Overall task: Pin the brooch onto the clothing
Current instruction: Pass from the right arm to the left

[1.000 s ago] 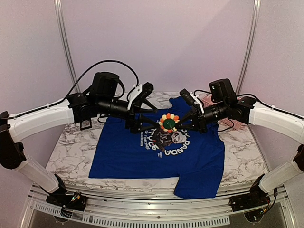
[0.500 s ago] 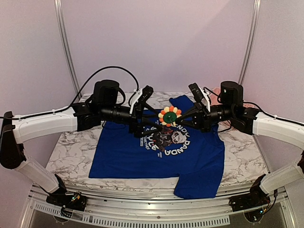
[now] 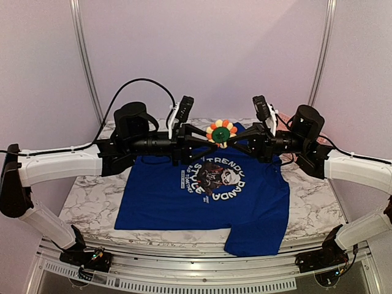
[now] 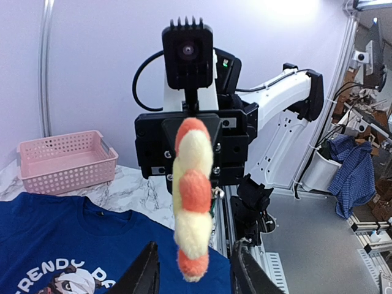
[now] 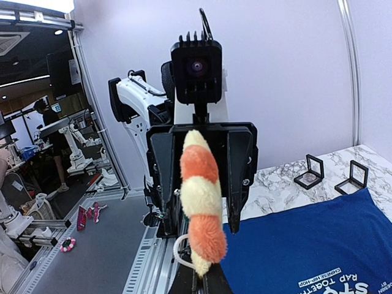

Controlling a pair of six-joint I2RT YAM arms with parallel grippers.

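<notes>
The brooch, a fluffy flower with yellow and orange petals round a green centre, hangs in the air above the clothing, a blue panda T-shirt lying flat on the table. My right gripper is shut on the brooch's lower edge. From the other side my left gripper is open, one finger on each side of the brooch, with a gap showing on both sides. In both wrist views the brooch is edge-on, so its back and pin are hidden.
A pink perforated basket stands on the marble table behind the shirt on the right arm's side. Two small black square boxes sit behind the shirt on the left arm's side. The two arms face each other closely above the shirt.
Both arms have risen and moved toward the back, carrying the brooch off the shirt's print. The left gripper's fingers have narrowed round the brooch. The right stays shut on it.
</notes>
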